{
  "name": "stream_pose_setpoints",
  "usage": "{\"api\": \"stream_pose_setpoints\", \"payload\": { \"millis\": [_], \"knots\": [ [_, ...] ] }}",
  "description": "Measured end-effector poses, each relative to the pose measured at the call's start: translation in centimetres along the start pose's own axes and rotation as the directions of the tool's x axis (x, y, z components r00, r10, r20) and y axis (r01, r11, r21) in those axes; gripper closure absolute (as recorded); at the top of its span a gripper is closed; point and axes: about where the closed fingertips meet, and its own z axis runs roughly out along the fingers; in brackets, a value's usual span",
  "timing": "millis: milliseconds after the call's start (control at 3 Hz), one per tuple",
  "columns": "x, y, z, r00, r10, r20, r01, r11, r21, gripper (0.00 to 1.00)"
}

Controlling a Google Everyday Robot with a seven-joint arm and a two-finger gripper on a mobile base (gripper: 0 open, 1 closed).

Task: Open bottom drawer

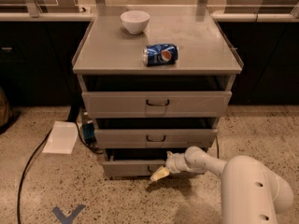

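One gripper (160,173) sits at the bottom drawer (133,167) front — handle hidden behind it, fingers' grip unclear.

The gripper (160,173) sits low against the bottom drawer (133,167) front, lower than the middle drawer (155,137) and out in front of it; open speckled floor (93,195) lies before it.

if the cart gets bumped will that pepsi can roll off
The can lies on its side, so it would probably roll easily. The cart top shows no raised front lip, so it might drop. The gripper, low at the bottom drawer, could jolt things.
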Motion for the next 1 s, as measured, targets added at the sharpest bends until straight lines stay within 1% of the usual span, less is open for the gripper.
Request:
{"api": "stream_pose_setpoints", "payload": {
  "millis": [333,667,1000],
  "knots": [
    [1.9,-0.6,1.1,0.998,0.055,-0.022,-0.055,0.9982,-0.021,0.00],
    [3.8,-0.8,2.0,0.992,0.115,-0.057,-0.118,0.9916,-0.053,0.00],
    [3.5,-0.7,1.7,0.992,0.115,-0.057,-0.118,0.9916,-0.053,0.00]
  ]
}}
